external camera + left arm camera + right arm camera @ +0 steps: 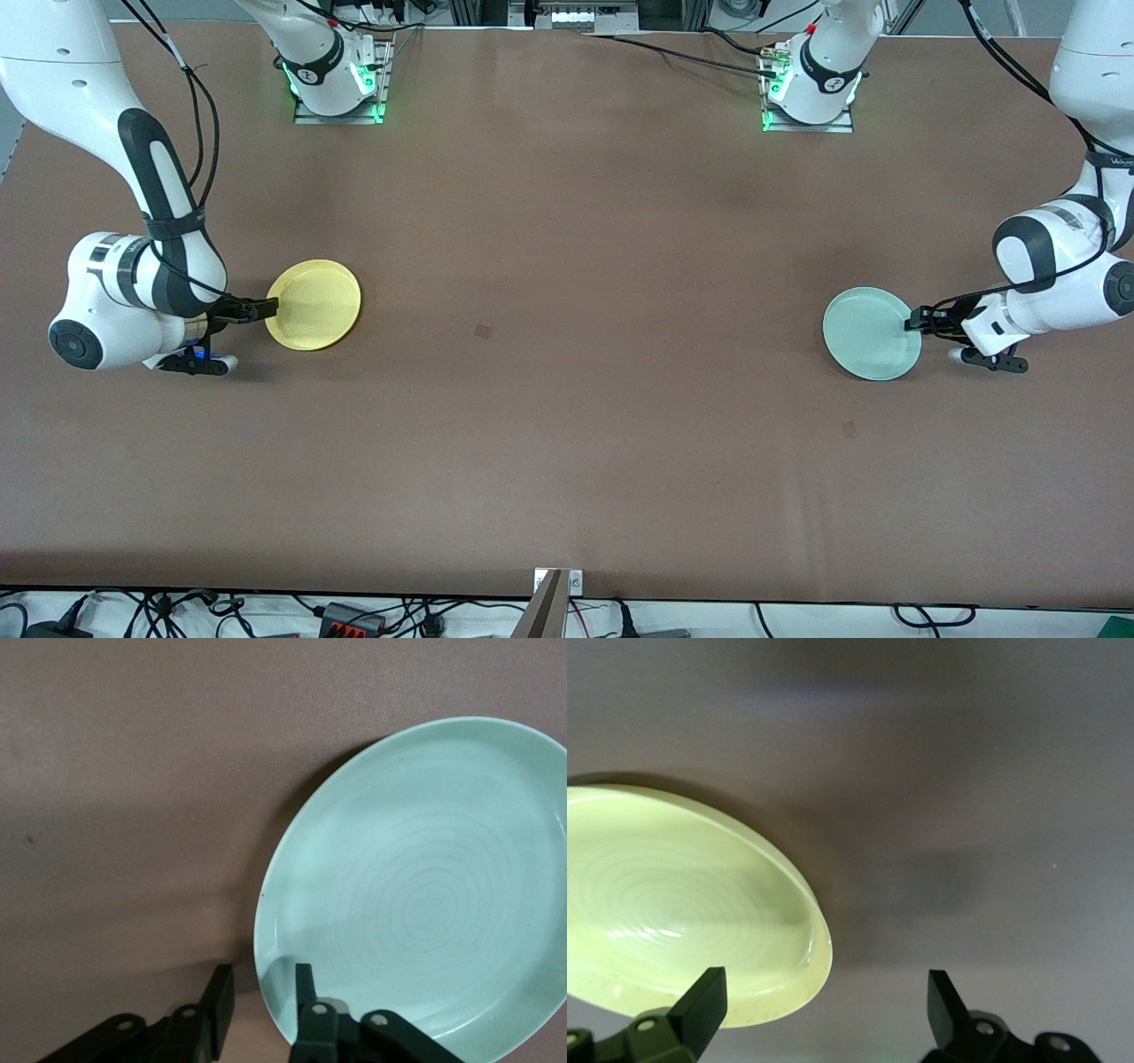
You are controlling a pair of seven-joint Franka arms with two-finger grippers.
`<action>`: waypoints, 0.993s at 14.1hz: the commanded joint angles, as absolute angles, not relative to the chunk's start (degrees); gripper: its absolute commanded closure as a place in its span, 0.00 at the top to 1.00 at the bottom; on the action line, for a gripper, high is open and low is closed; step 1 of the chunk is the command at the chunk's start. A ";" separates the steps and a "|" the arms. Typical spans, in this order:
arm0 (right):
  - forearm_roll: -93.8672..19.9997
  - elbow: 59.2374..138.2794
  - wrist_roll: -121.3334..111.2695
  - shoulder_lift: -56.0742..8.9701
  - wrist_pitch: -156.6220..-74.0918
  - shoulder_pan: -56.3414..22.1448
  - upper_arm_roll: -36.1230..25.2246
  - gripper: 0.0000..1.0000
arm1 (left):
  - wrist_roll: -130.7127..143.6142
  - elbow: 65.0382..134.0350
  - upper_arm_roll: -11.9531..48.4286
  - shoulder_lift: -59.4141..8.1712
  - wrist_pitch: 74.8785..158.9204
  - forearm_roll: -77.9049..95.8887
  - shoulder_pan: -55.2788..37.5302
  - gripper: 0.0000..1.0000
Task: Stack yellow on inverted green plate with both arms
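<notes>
- The yellow plate (314,304) lies on the brown surface (567,354) toward the right arm's end, hollow side up.
- The right gripper (266,308) sits low at the plate's rim. In the right wrist view its fingers (702,1003) stand wide apart, one over the rim of the yellow plate (682,904) and the other over bare surface beside it. They are not closed on anything.
- The green plate (872,333) lies toward the left arm's end of the surface, well apart from the yellow one.
- The left gripper (912,321) is at its rim. In the left wrist view the fingers (304,988) straddle the edge of the green plate (425,895), one inside the rim and one outside, with a narrow gap. I cannot tell whether they pinch it.
- The green plate's hollow faces up, with faint rings in its middle.
</notes>
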State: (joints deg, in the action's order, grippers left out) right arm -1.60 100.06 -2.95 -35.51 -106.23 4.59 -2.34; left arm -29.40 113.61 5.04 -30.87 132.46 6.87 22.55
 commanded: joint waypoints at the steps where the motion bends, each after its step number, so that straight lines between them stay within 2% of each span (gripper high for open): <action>1: -2.37 99.67 -2.99 -37.87 -108.19 5.36 -1.93 1.00 | -31.47 111.97 5.80 -32.26 132.19 11.93 23.47 0.22; 3: -2.63 99.67 -2.55 -38.32 -108.11 5.36 -1.93 1.00 | -31.38 111.80 5.71 -32.26 131.92 15.19 23.73 0.10; 4: -3.25 99.75 -1.24 -38.49 -108.11 5.36 -1.93 1.00 | -31.46 111.62 5.71 -32.26 131.92 15.64 23.73 0.01; 5: -3.25 99.84 -0.53 -38.58 -108.02 5.36 -1.93 0.99 | -31.38 111.53 5.71 -32.26 131.84 15.73 23.73 0.01; 8: -3.25 100.11 -0.26 -38.58 -107.31 5.27 -1.93 0.83 | -31.03 111.18 5.80 -31.29 131.57 15.73 23.21 0.01; 9: -3.25 100.11 -0.35 -38.58 -107.31 5.27 -1.93 0.75 | -30.42 110.05 6.24 -30.33 130.96 15.82 23.03 0.01; 11: -3.25 100.20 -0.44 -38.50 -107.14 5.36 -1.93 0.58 | -27.71 106.98 8.70 -28.75 126.76 15.56 22.94 0.01; 14: -3.25 100.20 -1.05 -38.50 -106.96 5.54 -1.93 0.45 | -17.18 100.39 9.49 -26.81 116.57 11.28 18.74 0.01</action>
State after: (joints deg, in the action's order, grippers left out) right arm -2.46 100.06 -0.93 -38.69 -107.59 4.81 -2.35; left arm -23.16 104.22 9.32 -28.79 122.36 14.08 21.35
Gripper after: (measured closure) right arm 0.498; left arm 0.974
